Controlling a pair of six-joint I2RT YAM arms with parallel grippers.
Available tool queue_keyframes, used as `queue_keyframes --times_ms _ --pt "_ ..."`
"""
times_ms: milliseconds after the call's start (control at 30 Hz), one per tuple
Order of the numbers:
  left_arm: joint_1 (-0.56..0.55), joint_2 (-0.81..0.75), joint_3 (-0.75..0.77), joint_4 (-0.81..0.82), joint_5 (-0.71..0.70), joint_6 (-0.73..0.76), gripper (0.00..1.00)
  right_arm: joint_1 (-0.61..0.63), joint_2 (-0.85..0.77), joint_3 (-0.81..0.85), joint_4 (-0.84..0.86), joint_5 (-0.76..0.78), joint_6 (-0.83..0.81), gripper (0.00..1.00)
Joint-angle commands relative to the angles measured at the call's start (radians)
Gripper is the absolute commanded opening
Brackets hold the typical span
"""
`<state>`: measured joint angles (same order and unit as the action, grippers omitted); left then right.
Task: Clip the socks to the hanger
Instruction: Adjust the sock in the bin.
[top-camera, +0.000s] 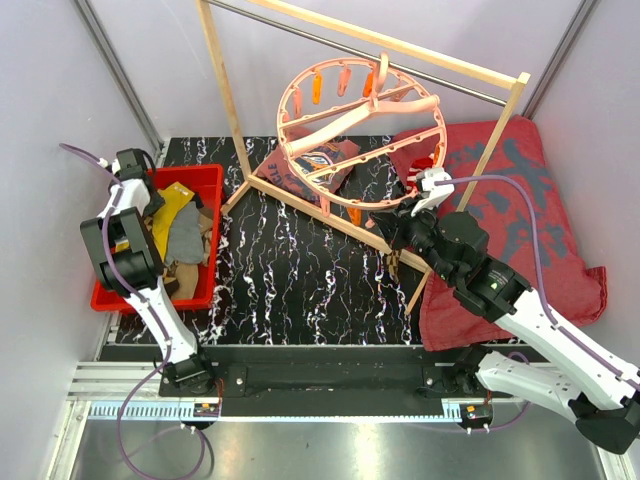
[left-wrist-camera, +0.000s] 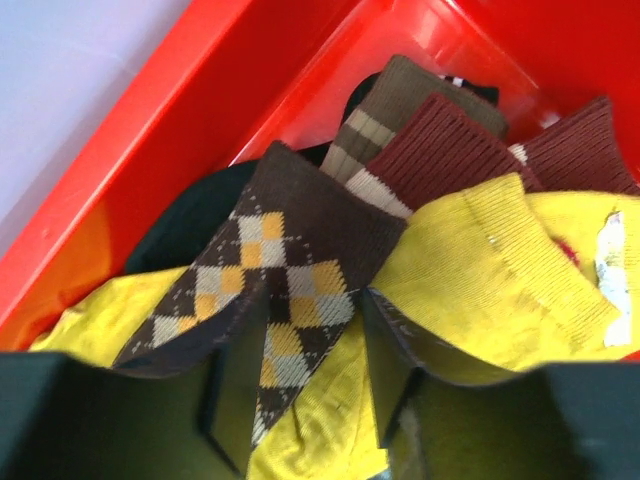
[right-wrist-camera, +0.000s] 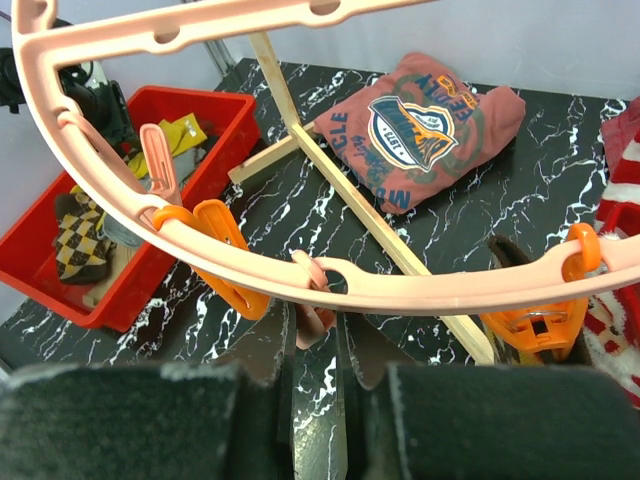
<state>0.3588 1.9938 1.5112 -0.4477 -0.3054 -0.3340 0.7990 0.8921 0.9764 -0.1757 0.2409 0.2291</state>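
Socks (top-camera: 180, 225), frame left: our left tool (left-wrist-camera: 310, 390) straddles one, part-open; right tool (right-wrist-camera: 315, 340) grips the hanger (right-wrist-camera: 440, 295); next we must pinch, lift.

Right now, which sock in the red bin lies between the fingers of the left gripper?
The brown argyle sock, the only one with tan diamonds. It runs between the fingers of the left gripper, over the yellow socks.

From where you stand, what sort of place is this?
Probably a robotics test booth staged as a laundry corner: a red bin of socks, a pink ring hanger hung on a wooden rack, plus a left arm and right arm bolted down.
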Motion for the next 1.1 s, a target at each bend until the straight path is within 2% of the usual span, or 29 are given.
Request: queue_keyframes --times_ms 0,67,100,200,233,433,867,1067 --pt "0.009 0.003 0.063 0.035 0.066 -0.007 0.36 0.006 0.011 0.036 -0.047 -0.026 -0.007 0.00" --pt "0.009 0.002 0.061 0.034 0.084 -0.013 0.28 0.006 0.014 0.039 -0.051 -0.028 -0.002 0.00" --pt "0.009 -0.006 0.058 0.033 0.086 -0.014 0.19 0.006 0.018 0.044 -0.054 -0.031 -0.001 0.00" --pt "0.008 -0.036 0.040 0.037 0.084 -0.023 0.02 0.006 0.022 0.051 -0.057 -0.032 0.001 0.00" --pt "0.008 -0.042 0.034 0.038 0.097 -0.022 0.00 0.006 0.022 0.053 -0.059 -0.032 0.000 0.00" --pt "0.002 -0.148 -0.014 0.038 0.098 -0.028 0.00 0.006 0.027 0.061 -0.064 -0.032 -0.002 0.00" --pt "-0.078 -0.565 -0.129 0.061 0.043 0.033 0.00 0.006 0.031 0.073 -0.059 -0.026 -0.017 0.00" --pt "-0.109 -0.529 -0.196 0.041 0.103 0.046 0.00 0.006 0.027 0.071 -0.054 -0.020 -0.013 0.00"
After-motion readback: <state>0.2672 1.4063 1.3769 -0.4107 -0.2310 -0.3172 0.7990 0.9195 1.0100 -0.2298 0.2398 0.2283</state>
